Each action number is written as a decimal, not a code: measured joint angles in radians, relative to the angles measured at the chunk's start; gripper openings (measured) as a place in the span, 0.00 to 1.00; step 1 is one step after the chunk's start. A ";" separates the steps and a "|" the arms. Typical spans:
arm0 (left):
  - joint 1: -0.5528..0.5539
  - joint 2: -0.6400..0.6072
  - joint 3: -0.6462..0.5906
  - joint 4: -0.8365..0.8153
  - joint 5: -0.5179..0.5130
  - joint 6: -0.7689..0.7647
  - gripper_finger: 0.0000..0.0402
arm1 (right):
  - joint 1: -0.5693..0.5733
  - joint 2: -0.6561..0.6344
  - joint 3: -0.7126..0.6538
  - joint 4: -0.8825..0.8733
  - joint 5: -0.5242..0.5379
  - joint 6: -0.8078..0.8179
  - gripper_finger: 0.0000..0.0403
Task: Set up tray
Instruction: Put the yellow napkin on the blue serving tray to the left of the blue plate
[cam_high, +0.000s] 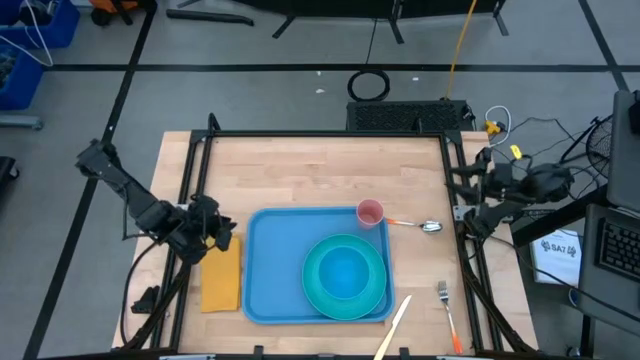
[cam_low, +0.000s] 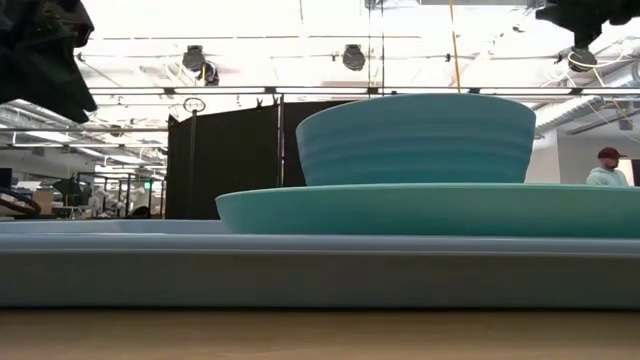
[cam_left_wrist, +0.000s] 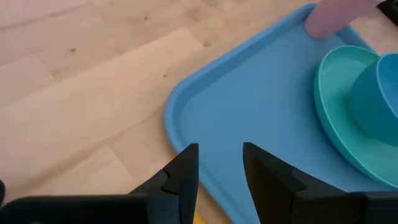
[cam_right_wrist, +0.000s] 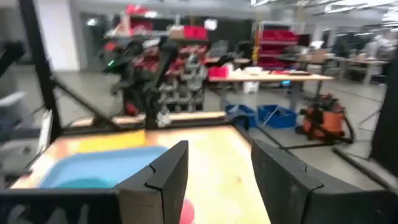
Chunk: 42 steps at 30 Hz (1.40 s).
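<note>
The blue tray (cam_high: 275, 265) lies in the middle of the table. On its right half rests a turquoise plate (cam_high: 372, 290) with a turquoise bowl (cam_high: 345, 272) standing in it; the low view shows the bowl (cam_low: 415, 138) upright on the plate (cam_low: 430, 208). A pink cup (cam_high: 370, 212) stands at the tray's far right corner. My left gripper (cam_high: 215, 232) hovers open over the tray's left rim (cam_left_wrist: 180, 118), above the far end of an orange-yellow napkin (cam_high: 222, 280) that lies flat beside the tray. My right gripper (cam_right_wrist: 221, 168) is open and held high at the table's right edge.
A spoon (cam_high: 420, 226) lies right of the cup. A fork (cam_high: 447, 310) and a pale knife (cam_high: 395, 328) lie near the front right. Bare wood stretches across the table's far half. A black frame (cam_high: 330, 134) borders the table.
</note>
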 joint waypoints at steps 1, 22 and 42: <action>-0.001 -0.002 0.000 -0.005 -0.009 0.000 0.32 | 0.000 -0.001 -0.014 0.004 0.030 0.001 0.41; -0.010 -0.061 0.000 0.048 -0.122 0.267 0.32 | -0.005 0.001 -0.616 0.765 -0.103 -0.104 0.41; -0.010 -0.085 0.000 0.121 -0.118 0.346 0.32 | -0.379 0.001 -0.648 0.705 -0.307 -0.030 0.41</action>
